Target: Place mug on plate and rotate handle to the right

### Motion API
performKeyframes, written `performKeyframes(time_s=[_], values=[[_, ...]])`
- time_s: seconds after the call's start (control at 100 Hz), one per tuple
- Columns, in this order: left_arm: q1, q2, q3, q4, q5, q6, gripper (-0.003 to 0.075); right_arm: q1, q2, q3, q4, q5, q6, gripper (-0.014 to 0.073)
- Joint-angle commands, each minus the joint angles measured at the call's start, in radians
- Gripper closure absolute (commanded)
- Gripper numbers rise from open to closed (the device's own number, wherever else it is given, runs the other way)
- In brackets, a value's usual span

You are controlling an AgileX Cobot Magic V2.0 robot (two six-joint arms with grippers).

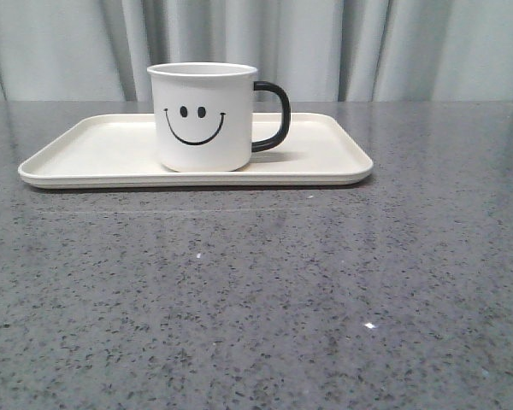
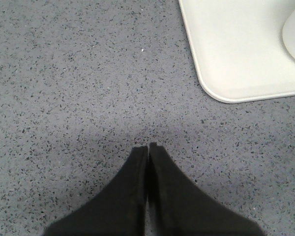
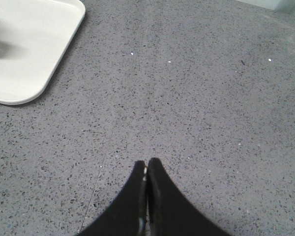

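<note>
the white cylindrical mug (image 1: 203, 117) stands upright on the flat cream plate (image 1: 94, 149), black loop handle (image 1: 274, 115) pointing right. the plate lies on the speckled grey table (image 1: 256, 299). left tool (image 2: 148, 146) and right tool (image 3: 146, 162): fingers together, empty, above bare table.

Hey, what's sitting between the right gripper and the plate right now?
Nothing: in the right wrist view, only bare speckled grey tabletop lies between the shut right gripper and the plate corner.
</note>
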Motion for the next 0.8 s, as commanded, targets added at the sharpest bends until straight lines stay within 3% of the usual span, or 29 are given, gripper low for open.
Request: performKeyframes(time_s=[0.0, 0.54, 0.79], values=[[0.001, -0.010, -0.027, -0.012, -0.069, -0.010, 0.0740, -0.008, -0.006, -0.026, -0.029, -0.070, 0.003, 0.0659], [-0.001, -0.019, 0.004, 0.032, -0.109, -0.010, 0.0740, -0.008, -0.006, -0.026, -0.029, -0.070, 0.003, 0.0659], [-0.004, -0.233, 0.308, 0.024, -0.698, -0.010, 0.0740, -0.008, -0.006, -0.026, -0.029, -0.070, 0.003, 0.0659]])
